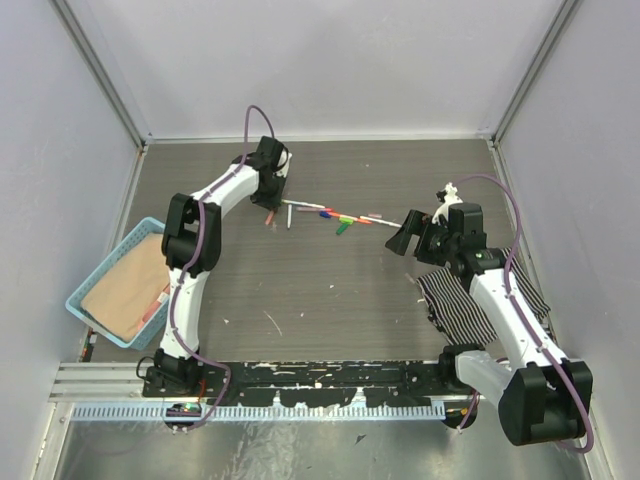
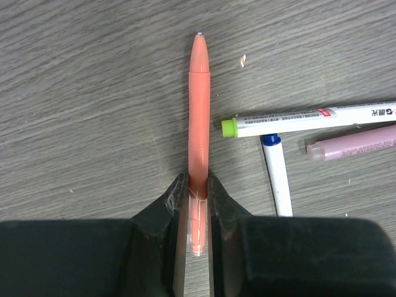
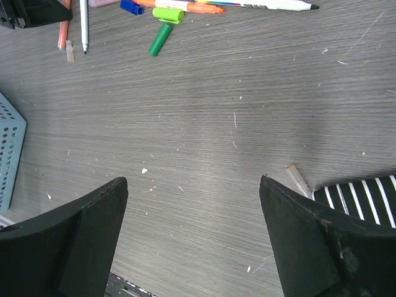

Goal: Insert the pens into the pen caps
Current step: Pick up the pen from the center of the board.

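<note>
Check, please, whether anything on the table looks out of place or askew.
One small translucent cap lies alone beside the striped cloth, well apart from the pens across the table. The blue basket sits skewed at the table's left edge.

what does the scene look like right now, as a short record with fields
left pincer: closed on one end of the orange pen
right pincer: open, holding nothing
loose pens: white pen with green end, pink pen, white pen with blue end
loose caps: green cap near the pens
other: blue basket on the left, striped cloth on the right
</note>
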Robot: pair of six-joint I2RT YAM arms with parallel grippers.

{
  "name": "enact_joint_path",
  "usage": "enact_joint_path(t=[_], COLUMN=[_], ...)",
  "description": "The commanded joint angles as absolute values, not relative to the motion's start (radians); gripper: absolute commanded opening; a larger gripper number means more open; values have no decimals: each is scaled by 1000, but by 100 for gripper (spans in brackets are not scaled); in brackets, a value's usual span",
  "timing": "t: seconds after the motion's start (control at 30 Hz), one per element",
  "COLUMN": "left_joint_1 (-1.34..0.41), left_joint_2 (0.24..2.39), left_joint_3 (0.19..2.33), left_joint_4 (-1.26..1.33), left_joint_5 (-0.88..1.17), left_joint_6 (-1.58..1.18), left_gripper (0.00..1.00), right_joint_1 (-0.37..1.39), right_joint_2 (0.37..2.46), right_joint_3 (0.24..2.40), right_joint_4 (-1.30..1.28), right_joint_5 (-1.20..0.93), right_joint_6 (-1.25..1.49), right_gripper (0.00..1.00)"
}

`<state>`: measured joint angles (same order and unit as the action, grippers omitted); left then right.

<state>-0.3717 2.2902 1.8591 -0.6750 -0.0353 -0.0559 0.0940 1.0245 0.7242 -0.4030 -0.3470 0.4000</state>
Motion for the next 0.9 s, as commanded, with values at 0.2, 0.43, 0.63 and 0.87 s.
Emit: enact_joint_path(t=[0.2, 0.43, 0.63, 0.87], left_joint_1=[-355, -352, -372, -433], left_joint_2=[2266, 2134, 1982, 1760], left_joint_3=[1822, 1726, 1638, 1478], left_joint_4=[-657, -584, -559, -499], left_joint_5=[-78, -91, -71, 28], left_joint_6=[-61, -91, -126, -207], left_gripper=[8, 2, 0, 0], right_joint_1=[91, 90, 91, 90], right_joint_2=[975, 922, 836, 687], right_joint_3=[770, 830, 796, 727], right_joint_4=[-421, -467, -420, -275], right_joint_5=[-348, -276, -184, -93], right_joint_6=[397, 386, 472, 519], right_gripper=[92, 93, 93, 98])
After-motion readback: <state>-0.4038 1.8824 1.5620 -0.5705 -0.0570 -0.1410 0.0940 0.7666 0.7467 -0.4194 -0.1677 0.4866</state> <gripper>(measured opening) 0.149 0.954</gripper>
